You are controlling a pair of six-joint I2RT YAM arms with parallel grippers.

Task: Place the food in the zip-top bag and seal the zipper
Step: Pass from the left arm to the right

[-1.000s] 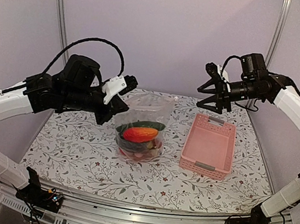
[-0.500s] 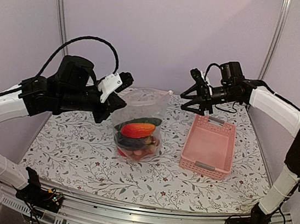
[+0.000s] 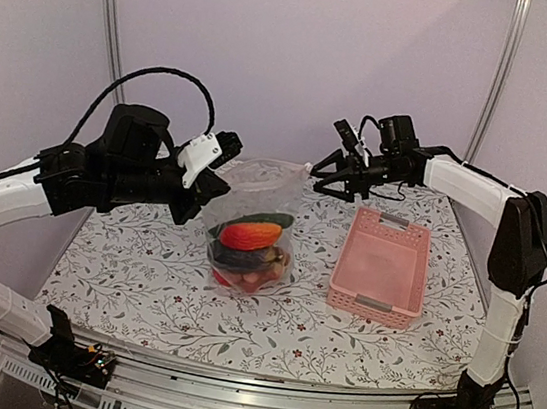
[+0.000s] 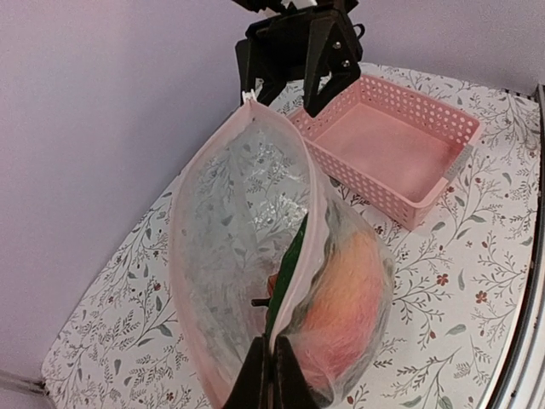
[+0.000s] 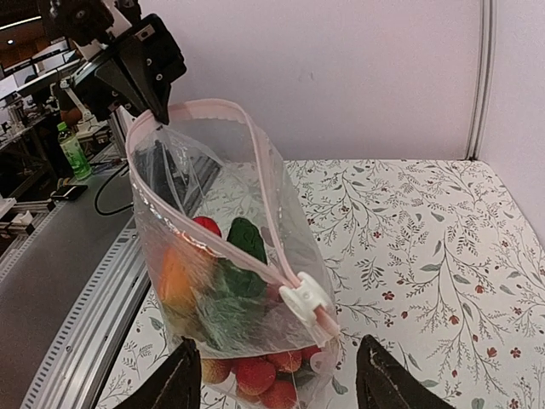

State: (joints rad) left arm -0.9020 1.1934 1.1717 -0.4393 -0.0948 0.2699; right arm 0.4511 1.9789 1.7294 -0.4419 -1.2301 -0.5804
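Observation:
The zip-top bag (image 3: 257, 213) hangs upright over the table, mouth open, holding the food: an orange-red pepper (image 3: 249, 234), a green cucumber (image 3: 261, 219) and red-yellow fruits (image 3: 249, 277) at the bottom. My left gripper (image 3: 227, 158) is shut on the bag's left top corner; in the left wrist view its jaws (image 4: 272, 368) pinch the pink zipper (image 4: 300, 256) edge. My right gripper (image 3: 317, 177) is open just beside the bag's right top corner. In the right wrist view its fingers (image 5: 179, 385) straddle the bag's end, just below the white slider (image 5: 302, 300), touching nothing.
A pink slotted basket (image 3: 382, 264) stands to the right of the bag, under the right forearm. The purple back wall is close behind both grippers. The flowered tablecloth (image 3: 143, 278) covers the table.
My right arm has swung left from above the basket to the bag's right top corner, jaws still open. The left gripper keeps its hold; the bag has barely shifted.

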